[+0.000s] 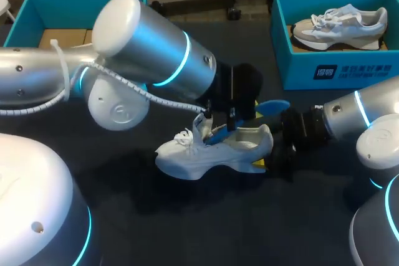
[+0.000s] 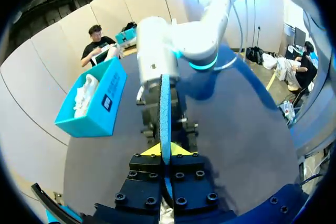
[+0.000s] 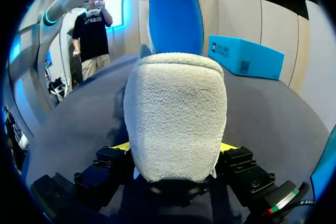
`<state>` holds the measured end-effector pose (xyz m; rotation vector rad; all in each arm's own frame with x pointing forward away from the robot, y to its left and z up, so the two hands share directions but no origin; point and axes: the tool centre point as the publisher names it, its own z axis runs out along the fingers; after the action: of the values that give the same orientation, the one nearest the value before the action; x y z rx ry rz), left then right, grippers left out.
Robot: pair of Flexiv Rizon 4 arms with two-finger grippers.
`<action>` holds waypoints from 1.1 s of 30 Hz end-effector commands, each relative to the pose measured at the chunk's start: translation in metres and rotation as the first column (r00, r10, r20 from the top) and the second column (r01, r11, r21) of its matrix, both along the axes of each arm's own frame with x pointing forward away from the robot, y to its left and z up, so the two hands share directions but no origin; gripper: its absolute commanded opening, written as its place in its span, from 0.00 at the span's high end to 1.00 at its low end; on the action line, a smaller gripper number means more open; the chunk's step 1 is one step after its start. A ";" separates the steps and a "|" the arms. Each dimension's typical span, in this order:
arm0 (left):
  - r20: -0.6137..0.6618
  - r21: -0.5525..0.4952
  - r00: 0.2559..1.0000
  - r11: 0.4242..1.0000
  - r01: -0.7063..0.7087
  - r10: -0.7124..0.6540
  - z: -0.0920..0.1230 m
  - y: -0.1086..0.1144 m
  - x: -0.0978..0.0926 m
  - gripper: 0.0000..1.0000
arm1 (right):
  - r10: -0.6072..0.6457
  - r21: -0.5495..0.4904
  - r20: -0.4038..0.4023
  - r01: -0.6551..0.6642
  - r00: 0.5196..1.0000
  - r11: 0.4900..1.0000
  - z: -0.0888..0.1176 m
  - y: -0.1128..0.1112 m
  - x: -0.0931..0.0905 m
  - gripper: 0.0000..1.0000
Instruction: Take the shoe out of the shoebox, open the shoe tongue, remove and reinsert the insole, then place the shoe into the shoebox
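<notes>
White shoe (image 1: 212, 151) sat mid-tabletop (image 1: 187, 222), its heel clamped by the right gripper (image 3: 176, 146) from 3 o'clock. Left gripper (image 2: 166, 150) pinched the blue insole (image 2: 165, 103) at the shoe's opening. Shoebox (image 1: 349, 70) stood at 2 o'clock.

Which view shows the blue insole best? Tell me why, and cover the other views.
The right wrist view: the insole shows its broad blue face, standing beyond the shoe. The left wrist view gives only its edge, held in the left gripper; the head view, small blue parts.
</notes>
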<state>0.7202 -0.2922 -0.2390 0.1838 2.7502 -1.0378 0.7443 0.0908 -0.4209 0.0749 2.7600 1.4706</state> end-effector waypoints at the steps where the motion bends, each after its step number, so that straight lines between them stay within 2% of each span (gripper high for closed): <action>1: -0.014 -0.021 1.000 1.000 0.008 -0.008 0.023 0.007 -0.009 1.00 | 0.000 -0.003 0.001 0.000 1.000 1.000 -0.001 0.000 -0.001 1.00; 12: -0.118 -0.122 0.991 0.992 0.042 -0.057 0.074 -0.002 -0.025 1.00 | 0.000 -0.003 0.001 0.000 1.000 1.000 -0.001 0.000 -0.001 1.00; 23: -0.190 -0.216 0.975 0.974 0.069 -0.111 0.110 -0.007 -0.031 1.00 | 0.000 -0.003 0.001 0.000 1.000 1.000 -0.001 0.000 -0.001 1.00; 27: -0.235 -0.299 0.963 0.953 0.055 -0.130 0.132 -0.005 -0.032 1.00 | 0.000 -0.003 0.001 0.000 1.000 1.000 -0.001 0.000 -0.001 1.00; 33: -0.249 -0.311 0.958 0.949 0.062 -0.144 0.135 -0.004 -0.031 1.00 | 0.000 -0.003 0.001 0.000 1.000 1.000 -0.001 0.000 -0.001 1.00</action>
<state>0.6902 -0.3017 -0.1026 0.1493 2.7964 -1.5882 0.7443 0.0908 -0.4209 0.0751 2.7600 1.4706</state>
